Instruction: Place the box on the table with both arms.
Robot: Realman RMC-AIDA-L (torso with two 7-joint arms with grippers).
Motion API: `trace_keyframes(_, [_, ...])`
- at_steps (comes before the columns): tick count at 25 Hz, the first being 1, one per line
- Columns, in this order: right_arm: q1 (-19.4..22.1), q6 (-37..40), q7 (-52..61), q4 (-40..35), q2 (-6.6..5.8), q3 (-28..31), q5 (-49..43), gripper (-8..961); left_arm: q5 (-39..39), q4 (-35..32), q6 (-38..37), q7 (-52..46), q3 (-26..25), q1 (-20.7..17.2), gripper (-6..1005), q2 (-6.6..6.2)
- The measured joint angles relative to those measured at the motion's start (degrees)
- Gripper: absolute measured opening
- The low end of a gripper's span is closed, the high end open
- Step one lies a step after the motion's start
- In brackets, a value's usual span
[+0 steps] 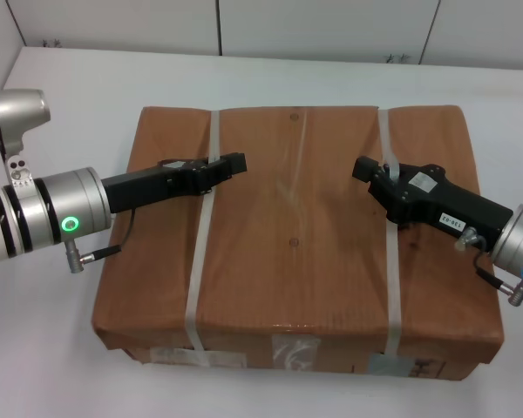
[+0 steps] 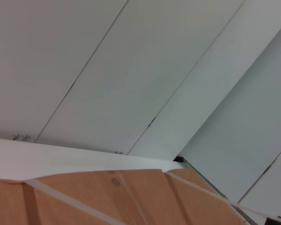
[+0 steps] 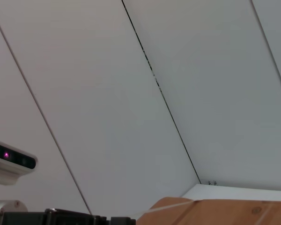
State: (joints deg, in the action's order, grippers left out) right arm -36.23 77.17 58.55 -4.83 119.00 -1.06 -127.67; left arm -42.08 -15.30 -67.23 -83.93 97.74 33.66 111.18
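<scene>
The box (image 1: 296, 252), a large flat brown carton with two whitish straps (image 1: 200, 252) and white labels on its near side, lies flat on the white table (image 1: 87, 87). My left gripper (image 1: 237, 164) reaches in from the left and hovers over the box top by the left strap, fingers together. My right gripper (image 1: 363, 167) reaches in from the right over the box top by the right strap, fingers together. Each holds its strap. The box top also shows in the left wrist view (image 2: 107, 201) and the right wrist view (image 3: 225, 213).
The table extends well beyond the box at the left and back. A white panelled wall (image 1: 331, 26) stands behind the table's far edge. The left arm (image 3: 75, 218) shows low in the right wrist view.
</scene>
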Motion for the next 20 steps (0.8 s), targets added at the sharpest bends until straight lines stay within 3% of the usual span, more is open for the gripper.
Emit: trace_keyframes(20, [0.0, 0.0, 0.1, 0.0, 0.0, 0.0, 0.0, 7, 0.0, 0.2, 0.0, 0.8, 0.0, 0.0, 97, 0.0])
